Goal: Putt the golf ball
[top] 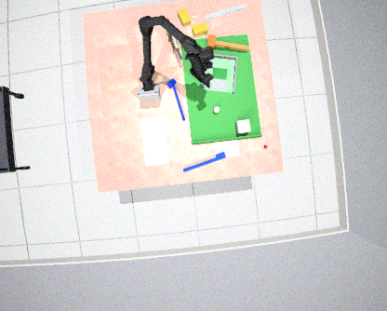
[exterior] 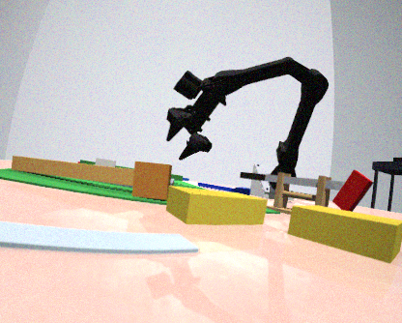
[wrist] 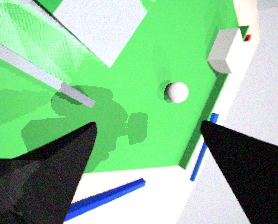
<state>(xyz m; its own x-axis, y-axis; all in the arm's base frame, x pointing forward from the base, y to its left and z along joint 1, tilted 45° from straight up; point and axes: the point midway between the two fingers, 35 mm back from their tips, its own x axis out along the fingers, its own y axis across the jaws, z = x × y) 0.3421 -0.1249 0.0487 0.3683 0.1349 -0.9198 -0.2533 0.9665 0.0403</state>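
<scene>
The red putter's head (exterior: 353, 190) sticks up at the right of the exterior view. Its grey shaft (exterior: 309, 181) rests on a wooden rack (exterior: 282, 190) (top: 175, 47) beside the green mat (top: 200, 126). The white golf ball (top: 216, 110) (wrist: 177, 92) lies on the mat. The ramp and raised green form a structure with grey rails (top: 235, 74) (wrist: 77, 94); where one part ends and the other begins is hard to tell. My gripper (exterior: 174, 149) (wrist: 149, 126) is open and empty, raised above the mat near that structure. The putter is outside the wrist view.
Blue sticks with heads (top: 178, 100) (top: 205, 162) lie beside the mat. A white block (top: 243, 127) (wrist: 225, 50) stands near the mat's edge wall. An orange mallet-shaped piece (top: 233, 46) (exterior: 152, 180), yellow blocks (exterior: 217, 205) (exterior: 345, 229) and a pale strip (top: 226, 11) (exterior: 97, 241) lie around the far end.
</scene>
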